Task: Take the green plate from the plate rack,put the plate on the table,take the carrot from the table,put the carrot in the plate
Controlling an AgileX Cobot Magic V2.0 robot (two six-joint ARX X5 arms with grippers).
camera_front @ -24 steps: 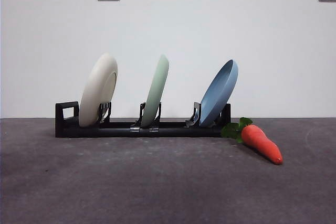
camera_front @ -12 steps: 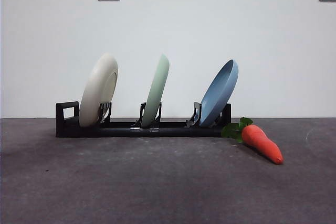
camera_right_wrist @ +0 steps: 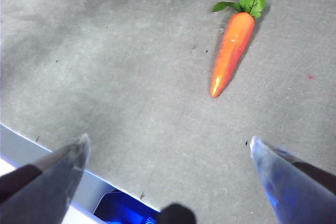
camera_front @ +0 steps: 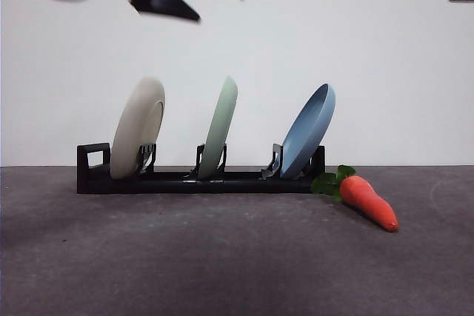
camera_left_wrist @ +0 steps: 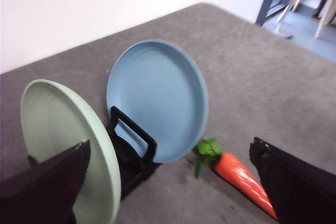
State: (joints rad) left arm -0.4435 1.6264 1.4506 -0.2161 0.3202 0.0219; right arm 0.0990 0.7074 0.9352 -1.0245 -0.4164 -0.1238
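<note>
The green plate [camera_front: 221, 127] stands on edge in the middle slot of the black plate rack [camera_front: 170, 181] on the grey table [camera_front: 222, 264]. High above it, at the picture's top, hangs my left gripper [camera_front: 220, 5], jaws wide open and empty. Its wrist view looks down on the green plate [camera_left_wrist: 58, 124] and rack [camera_left_wrist: 128, 145] between the open left gripper [camera_left_wrist: 170, 148]. The carrot [camera_front: 370, 201] lies on the table right of the rack, leaves toward it. My right gripper [camera_right_wrist: 169, 139] is open over bare table, well short of the carrot [camera_right_wrist: 231, 51].
A cream-white plate [camera_front: 137, 127] fills the rack's left slot and a blue plate [camera_front: 309, 129] the right one, close to the carrot's leaves. The rack's loop handle [camera_front: 94, 157] is at its left end. The table's front edge [camera_right_wrist: 52, 145] runs under the right gripper.
An arm has come into the front view from above at the top left, jaws open. Plates, rack and carrot have not moved.
</note>
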